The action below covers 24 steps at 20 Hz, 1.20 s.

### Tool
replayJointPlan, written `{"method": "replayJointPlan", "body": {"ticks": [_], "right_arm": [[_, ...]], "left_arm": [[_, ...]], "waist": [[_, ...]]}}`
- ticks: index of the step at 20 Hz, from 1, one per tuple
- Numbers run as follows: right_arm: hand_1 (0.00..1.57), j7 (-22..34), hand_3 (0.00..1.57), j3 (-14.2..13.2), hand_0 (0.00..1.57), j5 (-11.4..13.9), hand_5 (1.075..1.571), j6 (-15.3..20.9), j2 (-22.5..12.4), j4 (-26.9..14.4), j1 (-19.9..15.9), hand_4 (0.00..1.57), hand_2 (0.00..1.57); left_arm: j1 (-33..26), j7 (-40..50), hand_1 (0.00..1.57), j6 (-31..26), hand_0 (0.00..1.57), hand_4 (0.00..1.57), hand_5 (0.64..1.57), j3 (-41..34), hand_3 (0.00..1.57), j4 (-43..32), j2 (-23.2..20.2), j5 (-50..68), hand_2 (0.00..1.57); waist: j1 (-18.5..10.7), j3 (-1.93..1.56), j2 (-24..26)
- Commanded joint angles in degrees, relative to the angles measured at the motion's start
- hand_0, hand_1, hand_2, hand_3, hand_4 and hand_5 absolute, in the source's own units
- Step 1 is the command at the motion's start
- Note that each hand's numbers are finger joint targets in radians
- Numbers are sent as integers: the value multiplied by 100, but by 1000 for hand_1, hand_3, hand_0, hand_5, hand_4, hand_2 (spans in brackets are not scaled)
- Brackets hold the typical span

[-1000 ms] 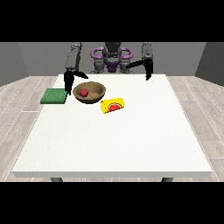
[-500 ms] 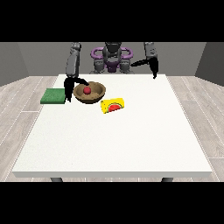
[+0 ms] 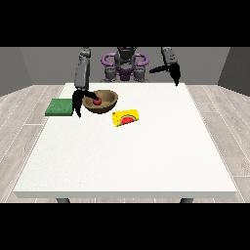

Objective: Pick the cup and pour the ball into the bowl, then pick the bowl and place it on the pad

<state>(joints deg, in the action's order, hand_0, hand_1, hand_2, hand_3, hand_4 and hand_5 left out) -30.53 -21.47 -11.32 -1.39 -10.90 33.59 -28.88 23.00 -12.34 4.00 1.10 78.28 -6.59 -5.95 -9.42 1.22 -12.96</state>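
A broad white table (image 3: 127, 161) fills the foreground, its near half bare of any working item. Farther back, a yellow cup (image 3: 126, 117) printed with a watermelon slice lies tipped on its side, mouth toward the view's left, just beside a brown bowl (image 3: 101, 102) — a position that suggests the pouring is finished, since the red ball (image 3: 97, 101) sits inside the bowl. The hand at the view's left (image 3: 78, 101) hangs at the bowl's left rim, its dark fingers pointing downward and spread around the edge; whether they have closed on the rim cannot be told from here. It appears placed to lift the bowl toward the green pad (image 3: 59, 107), which lies flat just left of the bowl, at the table's left edge. The hand at the view's right (image 3: 175, 74) is held up and well apart from everything, near the table's far corner, idle; its finger position cannot be made out. Beyond, the robot's purple-and-grey torso (image 3: 125, 66) stands behind the table, on pale wood-plank flooring (image 3: 22, 105) between plain grey walls
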Motion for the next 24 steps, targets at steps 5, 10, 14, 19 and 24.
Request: {"method": "replayJointPlan", "body": {"ticks": [5, 10, 14, 19, 24], "right_arm": [[1571, 532, 1514, 618, 1571, 1268, 1549, 2026, -291, -401, 614, 936, 1571], [1571, 1541, 1256, 962, 1571, 1674, 1566, 2542, -403, -189, 448, 898, 1571], [1571, 2979, 945, 1342, 1571, 1906, 1563, 2546, -396, 81, 46, 844, 1571], [1571, 4319, 874, 1633, 1571, 2044, 1564, 2018, -673, 523, -565, 798, 1571], [1571, 4219, 771, 1196, 1571, 1618, 1570, 1322, -1195, 670, -315, 794, 1571]], "left_arm": [[124, 138, 0, -225, 0, 597, 1544, 233, 0, 152, 82, 38, 0], [198, 126, 0, -292, 0, 898, 1466, -43, 0, -214, -31, 193, 0], [-208, 45, 0, -425, 0, 973, 1423, -348, 0, -823, -138, 414, 0], [-566, -175, 0, -121, 0, 1003, 1407, -566, 0, -1320, -117, 310, 0], [-437, 201, 0, -411, 0, 999, 1410, -732, 0, -990, -446, 495, 0]], "waist": [[-533, -91, -232], [-404, -95, 285], [11, -101, 1178], [671, -114, 1710], [725, -123, 1573]]}}
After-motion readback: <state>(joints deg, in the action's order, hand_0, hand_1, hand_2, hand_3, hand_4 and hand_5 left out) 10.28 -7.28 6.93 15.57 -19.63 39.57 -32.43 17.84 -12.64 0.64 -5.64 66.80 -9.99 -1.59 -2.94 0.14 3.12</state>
